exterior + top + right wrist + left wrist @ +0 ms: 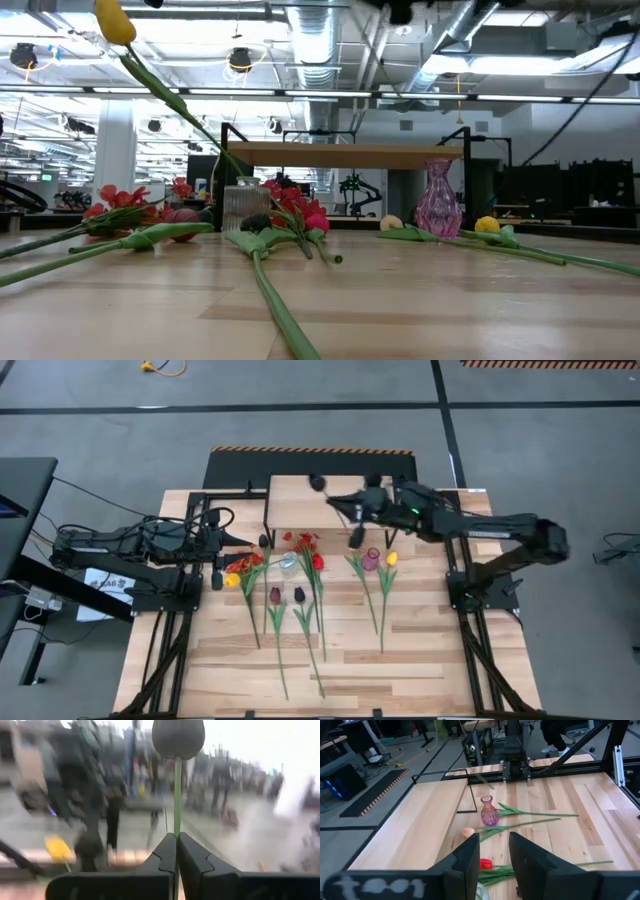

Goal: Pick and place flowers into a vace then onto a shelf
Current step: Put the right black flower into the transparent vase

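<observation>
The right tool (176, 851) is clenched on a dark tulip (178, 737) stem, lifted above the shelf (300, 490), stem hanging toward the pink vase (371, 559) just nearer. The left tool (493, 852) waits released.

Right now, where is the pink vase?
In the high view the pink vase stands on the table's right half, just in front of the shelf, between a cream tulip and a yellow tulip.
</observation>
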Robot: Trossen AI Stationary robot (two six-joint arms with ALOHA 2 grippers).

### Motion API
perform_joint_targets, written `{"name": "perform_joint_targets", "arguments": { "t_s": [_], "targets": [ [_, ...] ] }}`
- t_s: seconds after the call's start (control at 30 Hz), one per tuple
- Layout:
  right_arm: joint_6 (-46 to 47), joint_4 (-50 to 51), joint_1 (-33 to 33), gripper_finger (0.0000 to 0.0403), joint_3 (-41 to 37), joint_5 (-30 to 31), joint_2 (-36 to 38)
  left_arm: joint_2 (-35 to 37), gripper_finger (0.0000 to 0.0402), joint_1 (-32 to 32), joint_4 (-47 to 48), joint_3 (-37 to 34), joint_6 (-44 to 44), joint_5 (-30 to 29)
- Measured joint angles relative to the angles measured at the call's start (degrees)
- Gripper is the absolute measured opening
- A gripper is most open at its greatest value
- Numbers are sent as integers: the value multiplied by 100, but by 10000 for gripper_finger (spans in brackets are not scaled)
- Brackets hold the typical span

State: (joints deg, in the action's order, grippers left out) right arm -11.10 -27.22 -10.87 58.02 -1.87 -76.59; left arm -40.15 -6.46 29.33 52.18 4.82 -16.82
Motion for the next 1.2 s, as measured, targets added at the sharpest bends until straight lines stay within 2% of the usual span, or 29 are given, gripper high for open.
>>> {"name": "perform_joint_targets", "arguments": {
  "t_s": [0.13, 0.23, 0.3, 0.5, 0.73, 1.2],
  "targets": [
    [-544, -2067, 545, 0, -741, 61, -152, 1, 96, 0, -3, 0, 11, -2],
    [-676, -3987, 831, 0, -1061, 193, -605, 1, 96, 0, -10, 0, 9, -2],
    [-543, -4783, 867, 0, -1145, 209, -975, 1, 96, 0, -14, 0, 9, -2],
    [16, -4675, 696, 0, -955, 264, -1816, 1, 96, 1, -14, 0, 9, -4],
    [220, -4716, 466, 0, -420, 369, -2586, 1, 96, 2, -14, 0, 9, -7],
    [255, -4651, 429, 3, 821, 350, -3510, 1, 96, 0, -14, 0, 42, -7]
  ]
}}
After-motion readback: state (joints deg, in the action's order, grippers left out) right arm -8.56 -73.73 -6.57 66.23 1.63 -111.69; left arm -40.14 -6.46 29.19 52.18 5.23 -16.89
